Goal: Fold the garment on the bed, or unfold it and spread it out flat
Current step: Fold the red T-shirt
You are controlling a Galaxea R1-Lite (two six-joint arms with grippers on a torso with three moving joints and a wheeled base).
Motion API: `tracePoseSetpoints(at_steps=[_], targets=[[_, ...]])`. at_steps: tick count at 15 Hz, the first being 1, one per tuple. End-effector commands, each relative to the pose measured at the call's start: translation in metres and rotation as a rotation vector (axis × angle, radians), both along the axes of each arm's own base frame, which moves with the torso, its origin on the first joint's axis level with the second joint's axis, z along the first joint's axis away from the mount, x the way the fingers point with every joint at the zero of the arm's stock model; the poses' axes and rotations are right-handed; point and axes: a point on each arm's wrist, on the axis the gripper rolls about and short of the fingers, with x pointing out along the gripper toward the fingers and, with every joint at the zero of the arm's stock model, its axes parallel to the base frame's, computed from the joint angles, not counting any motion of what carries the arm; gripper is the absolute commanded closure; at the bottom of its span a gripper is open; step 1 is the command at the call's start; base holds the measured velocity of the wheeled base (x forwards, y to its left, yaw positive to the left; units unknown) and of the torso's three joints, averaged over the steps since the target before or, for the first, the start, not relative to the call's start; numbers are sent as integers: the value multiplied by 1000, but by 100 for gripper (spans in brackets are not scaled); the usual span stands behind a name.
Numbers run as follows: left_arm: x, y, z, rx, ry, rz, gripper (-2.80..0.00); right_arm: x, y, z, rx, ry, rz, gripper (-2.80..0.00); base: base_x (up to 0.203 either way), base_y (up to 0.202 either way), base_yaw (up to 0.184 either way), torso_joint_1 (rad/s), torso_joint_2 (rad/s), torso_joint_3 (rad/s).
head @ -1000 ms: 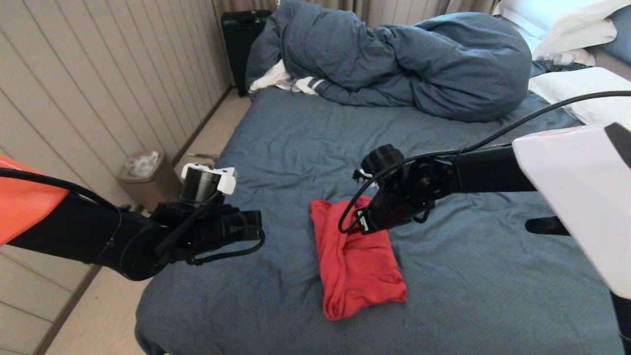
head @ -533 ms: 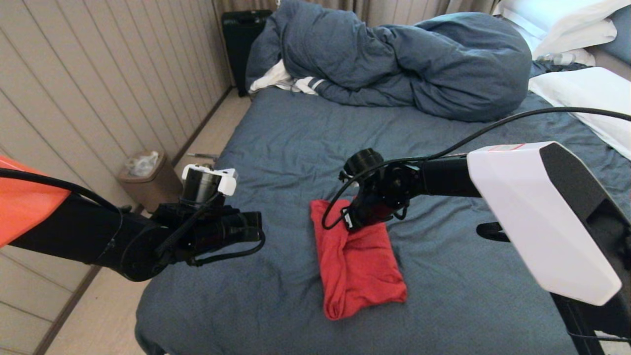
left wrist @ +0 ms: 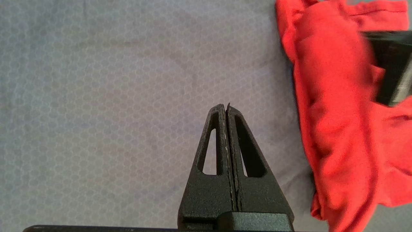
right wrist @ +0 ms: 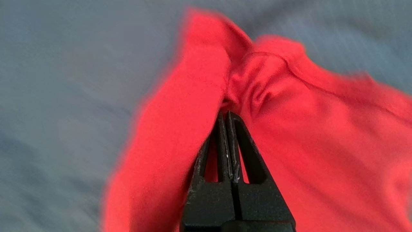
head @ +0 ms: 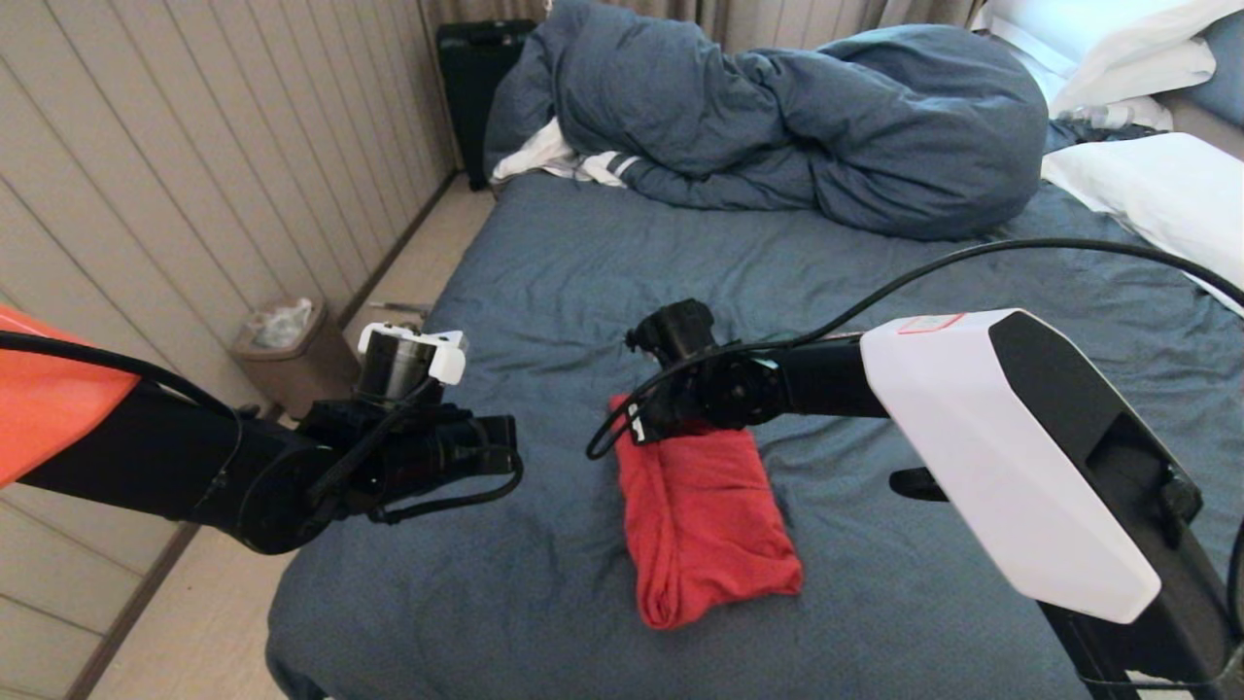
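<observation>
Head view: the soft red cotton T-shirt [head: 705,525] lies folded on the dark blue-grey bed [head: 952,525], light and limp.

Left wrist view: left end effector [left wrist: 228,108] pressed together, empty, beside it.

Right wrist view: right end effector [right wrist: 227,115] likewise together over a crease; its loose outer hem looks best to pinch.

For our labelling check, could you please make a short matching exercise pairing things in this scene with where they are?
1. garment
2. duvet
3. left gripper
4. right gripper

A. shut, over red cloth
B. bunched at the bed's far end
C. folded, mid-bed
D. shut, over bare sheet beside the shirt

Pairs: 1-C, 2-B, 3-D, 4-A
</observation>
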Motion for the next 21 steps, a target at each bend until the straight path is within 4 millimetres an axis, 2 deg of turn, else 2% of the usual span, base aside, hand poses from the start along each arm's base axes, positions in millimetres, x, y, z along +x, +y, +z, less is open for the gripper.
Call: tracePoseSetpoints(at_steps=[1,5,7,11,13,15,17,18,19,21], targets=[[0,0,-1,-2,-3,3,0,-3,11,-1,20,-34,21,0,0,0,0,0,0,0],[0,0,0,-8,-13,3,0,-9,31,-18,0,-27,71,0,0,0,0,0,0,0],[0,0,0,-7,-12,3,0,-11,35,-15,15,-43,80,0,0,0,0,0,0,0],[-1,1,3,-13,-21,5,0,-16,36,17,96,-140,78,0,0,0,0,0,0,0],[-2,1,14,-30,-49,2,0,-22,30,38,123,-167,58,0,0,0,0,0,0,0],[-8,-5,26,-49,-81,-21,0,-30,19,63,150,-190,40,0,0,0,0,0,0,0],[-17,-25,32,-54,-92,-85,0,-44,-3,83,123,-130,6,0,0,0,0,0,0,0],[-21,-39,37,-57,-95,-127,0,-51,-18,87,107,-55,-38,0,0,0,0,0,0,0],[-24,-54,40,-61,-87,-177,0,-55,-31,82,80,29,-81,0,0,0,0,0,0,0],[-27,-83,26,-54,-14,-297,0,-63,-56,67,7,183,-146,0,0,0,0,0,0,0]])
